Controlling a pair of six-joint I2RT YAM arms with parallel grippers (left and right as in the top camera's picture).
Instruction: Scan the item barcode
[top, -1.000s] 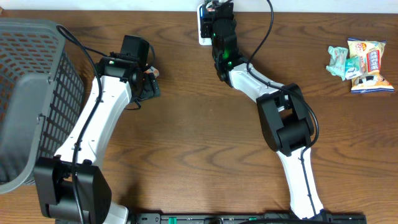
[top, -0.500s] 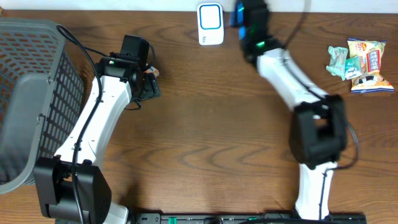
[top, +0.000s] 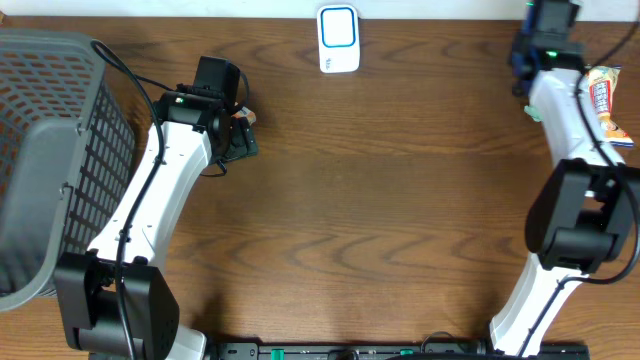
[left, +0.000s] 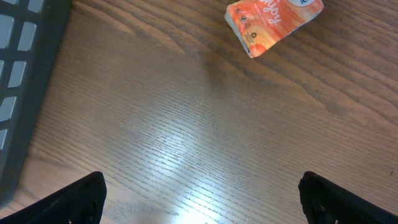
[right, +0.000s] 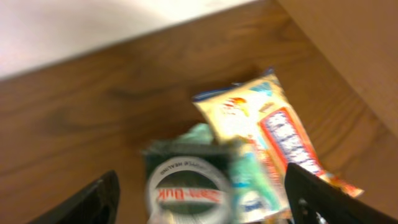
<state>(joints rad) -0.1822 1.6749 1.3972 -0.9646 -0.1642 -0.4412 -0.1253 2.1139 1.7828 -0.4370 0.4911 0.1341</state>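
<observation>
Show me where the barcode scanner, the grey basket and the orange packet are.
barcode scanner (top: 339, 40), overhead view, centre of its white face.
grey basket (top: 95, 140), overhead view, its mesh side wall.
orange packet (left: 273, 22), left wrist view, middle of its printed front.

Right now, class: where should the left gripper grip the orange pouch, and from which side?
Across its narrow width, from above. The orange pouch lies flat and slanted on the table, its long edges exposed; the open left gripper would probably need turning to straddle them.
</observation>
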